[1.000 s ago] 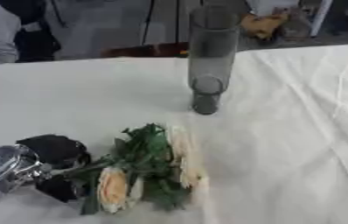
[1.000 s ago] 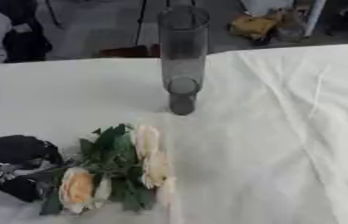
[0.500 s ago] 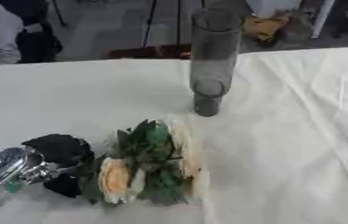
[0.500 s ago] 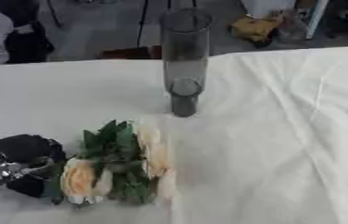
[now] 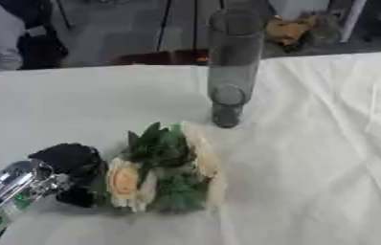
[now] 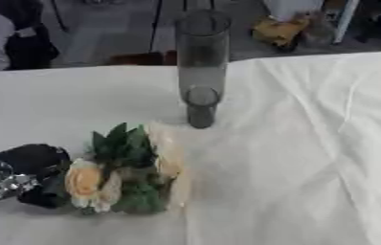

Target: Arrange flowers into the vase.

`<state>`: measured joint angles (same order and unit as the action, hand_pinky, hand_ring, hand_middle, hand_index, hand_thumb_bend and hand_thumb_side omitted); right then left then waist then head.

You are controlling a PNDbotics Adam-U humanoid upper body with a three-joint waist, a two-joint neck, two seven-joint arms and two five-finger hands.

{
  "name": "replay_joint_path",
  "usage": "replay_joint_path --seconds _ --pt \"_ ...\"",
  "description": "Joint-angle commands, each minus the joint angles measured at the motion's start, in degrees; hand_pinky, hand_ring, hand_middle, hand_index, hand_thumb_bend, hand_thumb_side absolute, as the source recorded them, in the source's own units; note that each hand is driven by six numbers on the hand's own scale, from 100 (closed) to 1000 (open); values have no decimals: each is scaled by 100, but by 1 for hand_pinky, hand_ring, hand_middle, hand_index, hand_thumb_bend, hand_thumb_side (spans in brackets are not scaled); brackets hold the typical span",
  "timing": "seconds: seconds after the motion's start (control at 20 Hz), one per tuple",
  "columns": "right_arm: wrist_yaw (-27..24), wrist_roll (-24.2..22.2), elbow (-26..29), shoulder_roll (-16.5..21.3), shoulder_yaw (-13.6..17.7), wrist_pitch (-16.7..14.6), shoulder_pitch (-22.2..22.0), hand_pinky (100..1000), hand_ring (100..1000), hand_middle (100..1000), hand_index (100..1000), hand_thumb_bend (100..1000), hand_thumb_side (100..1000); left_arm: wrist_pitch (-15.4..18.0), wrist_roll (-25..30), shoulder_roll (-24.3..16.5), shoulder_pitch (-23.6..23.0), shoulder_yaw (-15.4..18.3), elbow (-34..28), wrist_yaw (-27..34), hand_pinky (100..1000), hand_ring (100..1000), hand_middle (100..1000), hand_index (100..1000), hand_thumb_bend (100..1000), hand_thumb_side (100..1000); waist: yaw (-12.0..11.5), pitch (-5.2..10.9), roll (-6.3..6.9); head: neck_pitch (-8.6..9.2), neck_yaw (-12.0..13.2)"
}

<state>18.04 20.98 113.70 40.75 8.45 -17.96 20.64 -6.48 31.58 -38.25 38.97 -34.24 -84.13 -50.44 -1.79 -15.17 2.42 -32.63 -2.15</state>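
The left hand, black with a silver wrist, comes in from the 8 o'clock corner and has its fingers curled round the stem end of a flower bunch. The bunch sits low over the white tabletop, just below the centre of the view, with the hand touching it at its 9 o'clock side. It is made of cream and peach roses with dark green leaves; one open peach bloom faces up near the hand, paler blooms run along the bunch's 3 o'clock edge, and the leaf tips point toward 12 o'clock. Whether the bunch rests on the cloth or is lifted slightly off it cannot be told.

A tall, smoky-grey glass cylinder vase stands upright on the tabletop at about 1 o'clock from the flowers, apart from them, with a strip of bare cloth between its base and the nearest leaves. Its mouth reaches up past the far edge of the tabletop. Nothing is visible inside it.

The white cloth covering the tabletop shows soft creases running from 1 o'clock toward 5 o'clock on the right side.

The right hand shows in neither view.
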Motion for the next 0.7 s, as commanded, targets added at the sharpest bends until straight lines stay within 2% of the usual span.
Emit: replay_joint_path --seconds 0.05,0.25,0.35,0.55,0.7 --pt "-40 8 89 110 57 -23 58 845 1000 810 820 100 1000 -6 -51 -75 -33 -25 299 -57 184 279 435 625 100 665 1 50 -38 66 9" --pt "-46 1 89 97 52 -5 82 845 1000 808 820 100 1000 24 -70 -30 -29 -26 446 -58 100 163 355 560 100 661 6 40 -35 73 19" --pt "-51 7 89 89 55 3 86 845 1000 808 819 100 1000 21 -110 -3 -23 -10 508 -42 100 100 298 505 100 661 10 37 -34 79 27" --pt "-52 21 89 79 64 19 82 845 1000 806 819 100 1000 1 -286 39 -10 31 604 40 100 100 214 391 100 692 25 31 -37 92 34" --pt "-43 26 89 82 66 30 71 845 1000 805 818 100 1000 25 -514 37 -10 63 548 226 100 100 202 363 100 682 30 30 -38 89 31"
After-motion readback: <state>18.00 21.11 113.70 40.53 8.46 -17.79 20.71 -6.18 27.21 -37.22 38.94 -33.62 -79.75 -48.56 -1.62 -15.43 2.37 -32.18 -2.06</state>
